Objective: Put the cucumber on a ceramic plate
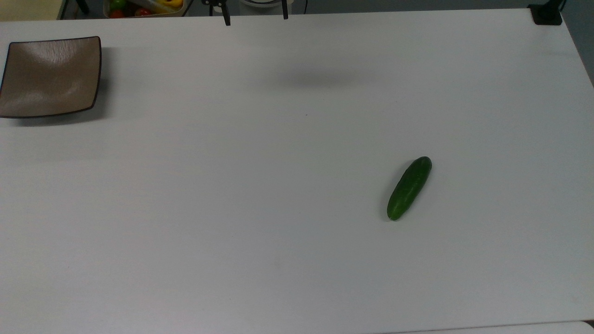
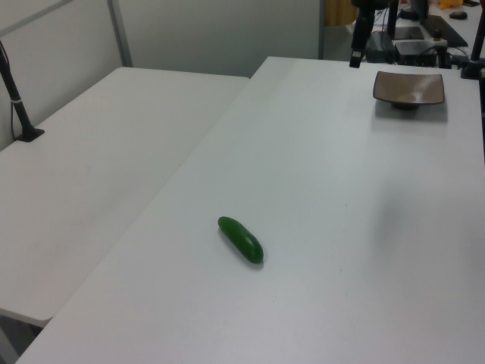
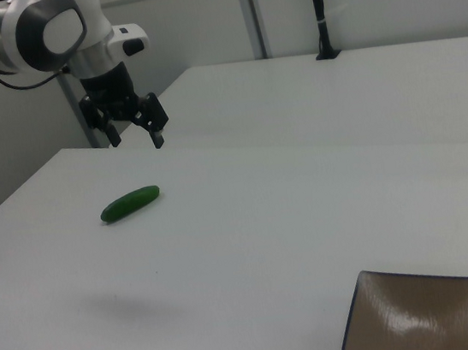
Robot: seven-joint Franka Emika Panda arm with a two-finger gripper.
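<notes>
The dark-green cucumber (image 1: 409, 188) (image 2: 241, 239) (image 3: 130, 203) lies alone on the white table, toward the top view's lower right. The square brown ceramic plate (image 1: 51, 76) (image 2: 409, 87) (image 3: 426, 322) sits with nothing on it at the top view's upper left corner of the table, far from the cucumber. My gripper (image 1: 255, 16) (image 3: 136, 139) hangs high above the table's far edge in the top view. It is open, nothing is between its black fingers (image 3: 158, 138), and it is apart from both things.
A bin of coloured vegetables (image 1: 144, 7) stands beyond the table's far edge. A second white table (image 2: 98, 152) (image 3: 336, 101) adjoins on the cucumber's side, with a black clamped post (image 2: 15, 91) (image 3: 317, 9). Wide bare tabletop lies between cucumber and plate.
</notes>
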